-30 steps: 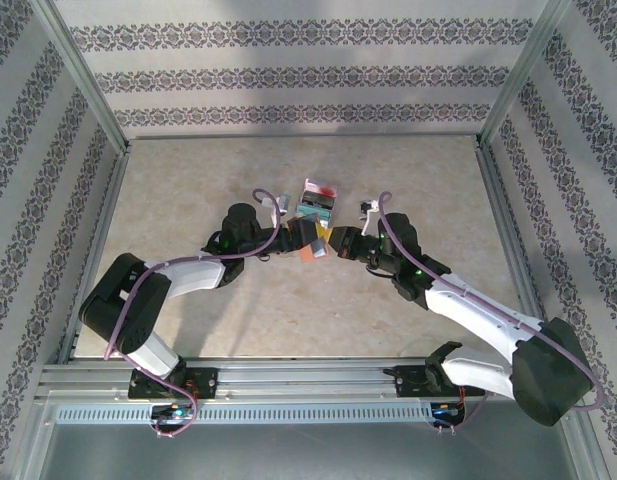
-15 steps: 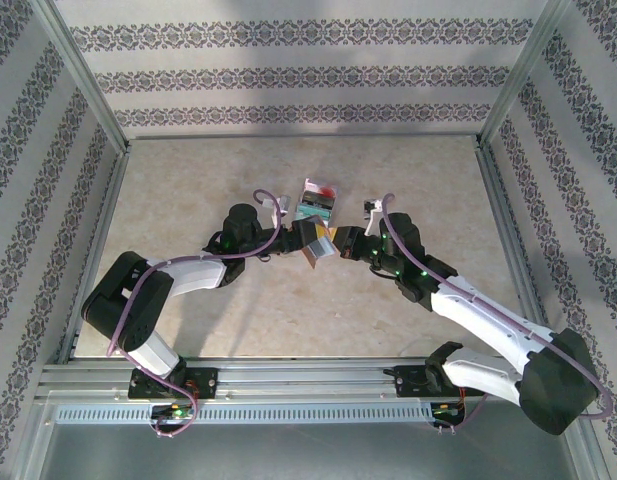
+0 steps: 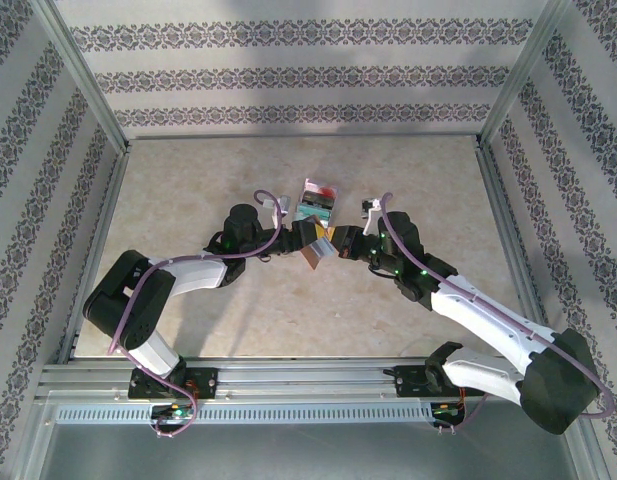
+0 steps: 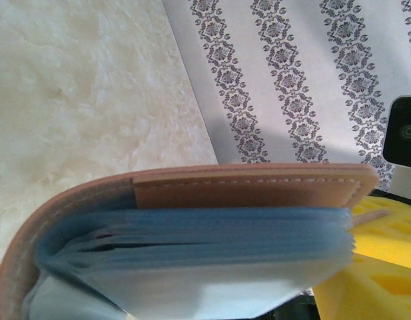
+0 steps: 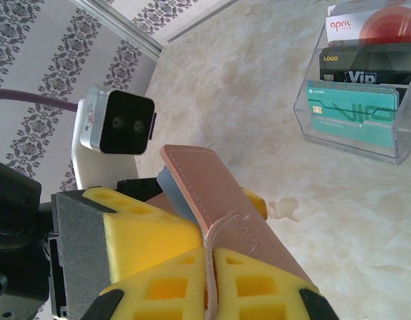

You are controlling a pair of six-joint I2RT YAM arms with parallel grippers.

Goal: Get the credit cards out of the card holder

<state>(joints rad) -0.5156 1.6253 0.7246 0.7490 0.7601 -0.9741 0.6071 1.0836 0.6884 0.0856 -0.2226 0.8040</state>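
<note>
The right pincer point(image 5: 210, 267) is closed tight, its yellow pads pinching a thin brown edge of the card holder point(image 5: 208, 190) and keeping it raised off the desk point(image 5: 258, 87). The holder hangs between the two pincers. The left pincer point(image 3: 304, 241) faces the right one from the other side, its jaws standing wide around the holder's body. One yellow pad sits close against the cover, but I cannot tell whether it is actually pressing on it. Through the left wrist camera the holder appears edge-on and slightly parted, with the brown cover above a stack of blue-grey pockets point(image 4: 192, 240). No card can be made out for certain inside them, so I cannot tell how many, if any, are left to pull. Beyond both pincers, well apart from the holder, a clear stand point(image 5: 305, 120) holds three cards point(image 5: 365, 67) upright in tiers. Whether these came from the holder cannot be told. As a judgement, the work sits in the handling stage: the holder is lifted and held, not yet spread flat open, and no card is in either pincer.
</note>
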